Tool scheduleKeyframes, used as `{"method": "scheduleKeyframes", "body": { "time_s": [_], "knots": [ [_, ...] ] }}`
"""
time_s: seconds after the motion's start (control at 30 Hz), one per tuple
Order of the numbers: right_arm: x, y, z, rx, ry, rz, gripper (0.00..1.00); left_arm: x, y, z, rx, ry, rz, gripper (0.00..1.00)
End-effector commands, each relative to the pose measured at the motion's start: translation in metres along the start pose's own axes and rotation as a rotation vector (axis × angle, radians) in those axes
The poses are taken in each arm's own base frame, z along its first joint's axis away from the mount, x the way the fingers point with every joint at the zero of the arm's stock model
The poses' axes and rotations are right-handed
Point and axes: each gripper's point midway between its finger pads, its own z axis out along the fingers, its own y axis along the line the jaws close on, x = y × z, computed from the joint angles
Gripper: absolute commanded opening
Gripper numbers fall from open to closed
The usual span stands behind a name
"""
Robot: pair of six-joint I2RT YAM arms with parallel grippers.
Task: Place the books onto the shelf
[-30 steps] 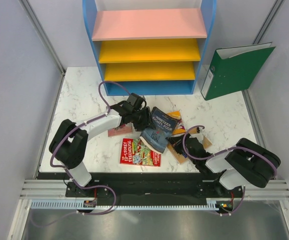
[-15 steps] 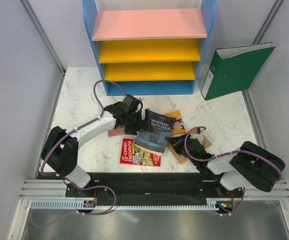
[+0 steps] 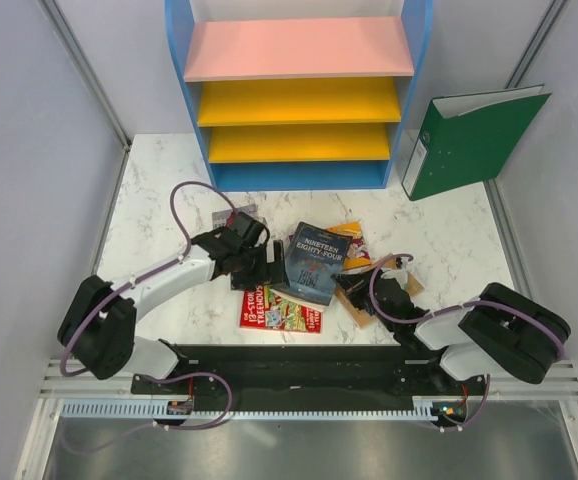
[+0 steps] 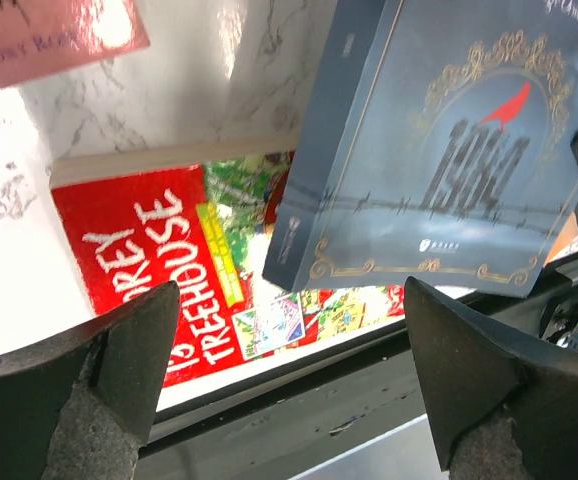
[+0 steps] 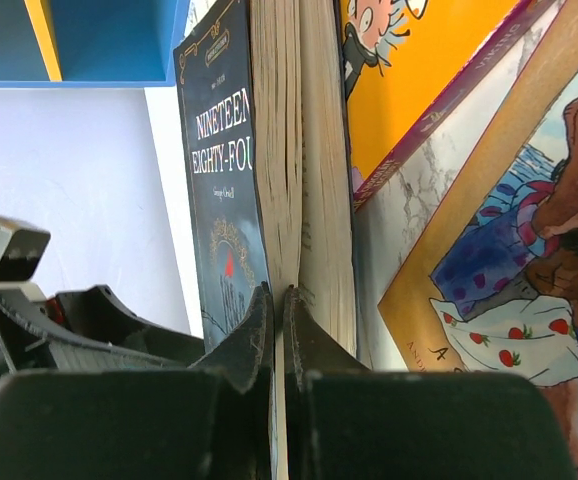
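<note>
Books all down on the table (image 3: 159, 190), none up on the shelf (image 3: 299, 48): task hardly begun by the look of it, every book left to move.

Nearest the arm bases, lying flat: red book (image 3: 274, 310). Just beyond, left gripper (image 3: 262, 268), jaws wide apart and holding nothing, hovering over the red book and just beside the blue-grey book (image 3: 316, 262). To the right, right gripper (image 3: 354, 287), jaws together, low against the page edge of the blue-grey book; cannot tell whether a thin cover sits nipped between them. Around it, tan picture book (image 3: 361, 310) and yellow picture book (image 3: 352, 238), the yellow one partly under the blue-grey one. Further back and left, apart from the pile, small maroon book (image 3: 239, 214). At the far side of the table, the shelf with all boards bare. Right of it, leaning against the wall, green binder (image 3: 469, 140).

Counted: five books told apart, possibly more hidden in the pile; one shelf with four boards, one pink, two yellow, one blue; one binder; two grippers.
</note>
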Motion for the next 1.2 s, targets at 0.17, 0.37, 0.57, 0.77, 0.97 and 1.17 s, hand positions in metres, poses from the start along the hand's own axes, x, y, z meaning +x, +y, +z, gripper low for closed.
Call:
{"method": "scheduleKeyframes", "body": {
  "time_s": [0.17,0.37,0.57,0.77,0.97,1.17],
  "knots": [
    [-0.004,0.013,-0.001,-0.067,-0.022,0.081,0.0,-0.001,-0.021,-0.006,0.235,-0.155,-0.066,0.96],
    [-0.002,0.011,0.0,-0.068,-0.012,0.095,0.0,0.004,-0.025,-0.001,0.309,-0.206,-0.128,0.92],
    [0.001,0.011,0.001,-0.077,0.003,0.106,0.0,0.008,-0.034,0.011,0.305,-0.214,-0.143,0.82],
    [0.001,0.007,-0.001,-0.079,0.004,0.131,0.0,0.013,-0.053,0.026,0.325,-0.188,-0.134,0.58],
    [0.001,0.005,0.0,-0.073,0.006,0.13,0.0,0.016,-0.061,0.027,0.339,-0.185,-0.109,0.09],
    [0.003,0.002,0.0,-0.067,0.011,0.14,0.0,0.013,-0.046,0.017,0.263,-0.219,-0.095,0.16]
  ]
}}
